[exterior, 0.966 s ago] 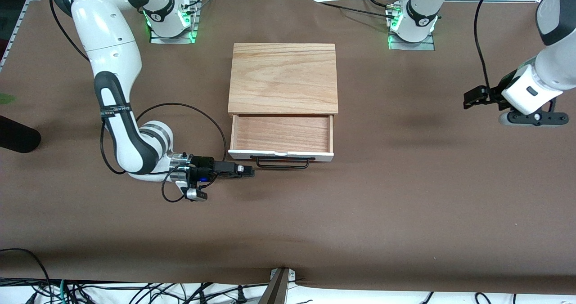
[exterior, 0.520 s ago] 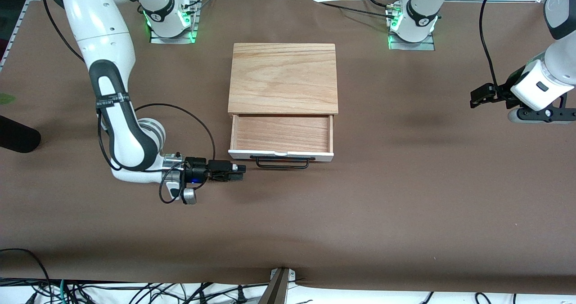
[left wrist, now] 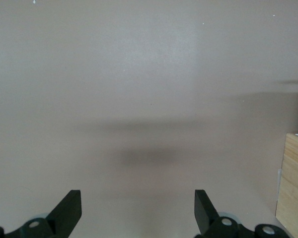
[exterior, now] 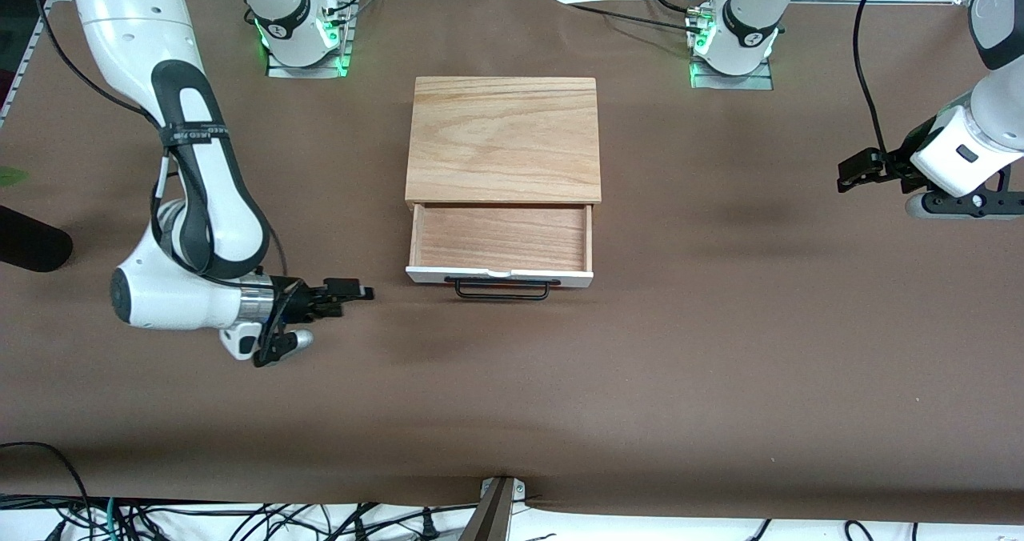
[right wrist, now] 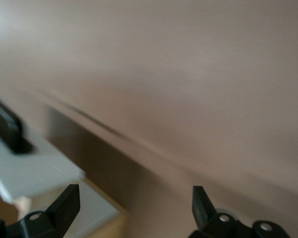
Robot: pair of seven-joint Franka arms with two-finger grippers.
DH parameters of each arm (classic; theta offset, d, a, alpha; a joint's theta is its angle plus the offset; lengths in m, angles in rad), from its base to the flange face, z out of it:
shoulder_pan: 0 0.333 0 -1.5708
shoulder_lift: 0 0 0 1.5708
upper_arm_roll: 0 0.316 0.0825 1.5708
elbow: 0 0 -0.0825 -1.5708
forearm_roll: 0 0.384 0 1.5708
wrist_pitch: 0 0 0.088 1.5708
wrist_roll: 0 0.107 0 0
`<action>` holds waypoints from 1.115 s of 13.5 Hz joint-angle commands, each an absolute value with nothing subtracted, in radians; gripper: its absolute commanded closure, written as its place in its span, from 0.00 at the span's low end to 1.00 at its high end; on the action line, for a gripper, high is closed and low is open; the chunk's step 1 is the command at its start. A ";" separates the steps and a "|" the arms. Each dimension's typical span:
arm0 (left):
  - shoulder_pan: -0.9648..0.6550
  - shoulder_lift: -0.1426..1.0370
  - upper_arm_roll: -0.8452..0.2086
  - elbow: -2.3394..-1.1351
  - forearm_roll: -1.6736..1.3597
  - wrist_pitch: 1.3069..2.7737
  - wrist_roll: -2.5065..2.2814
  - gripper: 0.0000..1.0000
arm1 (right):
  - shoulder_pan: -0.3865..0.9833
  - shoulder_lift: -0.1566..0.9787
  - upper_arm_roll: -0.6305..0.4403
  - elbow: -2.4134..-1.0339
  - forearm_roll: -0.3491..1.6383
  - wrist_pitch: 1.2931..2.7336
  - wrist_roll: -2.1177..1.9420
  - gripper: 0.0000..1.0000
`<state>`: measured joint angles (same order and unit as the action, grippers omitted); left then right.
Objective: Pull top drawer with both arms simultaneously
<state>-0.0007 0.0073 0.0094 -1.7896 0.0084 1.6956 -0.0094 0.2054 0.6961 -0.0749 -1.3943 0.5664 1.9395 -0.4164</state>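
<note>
While my two sets of fingers hang spread wide with nothing between them, the top drawer (exterior: 500, 245) stands pulled out of its cabinet (exterior: 503, 137) near the middle of the bench (exterior: 720, 381), its light wood floor bare and its white front turned toward the front camera. The thin black bar handle (exterior: 502, 289) runs along that front, and none of my fingers touches it.

My right gripper (exterior: 352, 291) sits low over the brown bench toward the right arm's end, level with the drawer front and apart from its handle, pointing toward the drawer. In the right wrist view its two black fingers (right wrist: 64, 201) stand far apart at the frame's foot, holding nothing; a white panel with a dark bar shows at one side, blurred, and I cannot tell more of it than that.

My left gripper (exterior: 856, 171) hovers over the bench near the edge at the left arm's end, well apart from the cabinet. In the left wrist view its fingers (left wrist: 69, 208) are equally wide apart, with only bare brown surface and a soft shadow between them, and a corner of light wood at the frame's margin.
</note>
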 commanded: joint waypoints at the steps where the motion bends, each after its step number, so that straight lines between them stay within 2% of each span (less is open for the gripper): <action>1: 0.003 0.000 0.005 -1.778 0.006 1.677 -0.037 0.00 | 0.209 0.583 -0.081 -1.404 0.280 1.918 -0.316 0.00; 3: 0.003 0.000 0.005 -1.778 0.006 1.675 -0.052 0.00 | 0.198 0.514 -0.106 -1.404 0.204 1.865 -0.295 0.00; 5: 0.003 -0.005 0.005 -1.778 0.006 1.671 -0.067 0.00 | 0.207 0.444 -0.173 -1.404 0.125 1.814 -0.293 0.00; 8: 0.003 -0.003 0.005 -1.779 0.006 1.664 -0.071 0.00 | 0.203 0.313 -0.187 -1.407 0.032 1.646 -0.255 0.00; 9: 0.003 -0.003 0.005 -1.778 0.006 1.664 -0.072 0.00 | 0.202 0.255 -0.183 -1.434 0.025 1.629 -0.223 0.00; 11: 0.003 -0.005 0.005 -1.778 0.006 1.664 -0.083 0.00 | 0.164 0.152 -0.126 -1.511 0.026 1.551 -0.039 0.00; 13: 0.003 -0.005 0.003 -1.778 0.008 1.664 -0.089 0.00 | -0.005 0.059 0.021 -1.628 0.025 1.551 0.031 0.00; 15: 0.002 -0.003 0.003 -1.779 0.006 1.663 -0.091 0.00 | -0.055 0.022 0.032 -1.660 0.018 1.569 0.023 0.00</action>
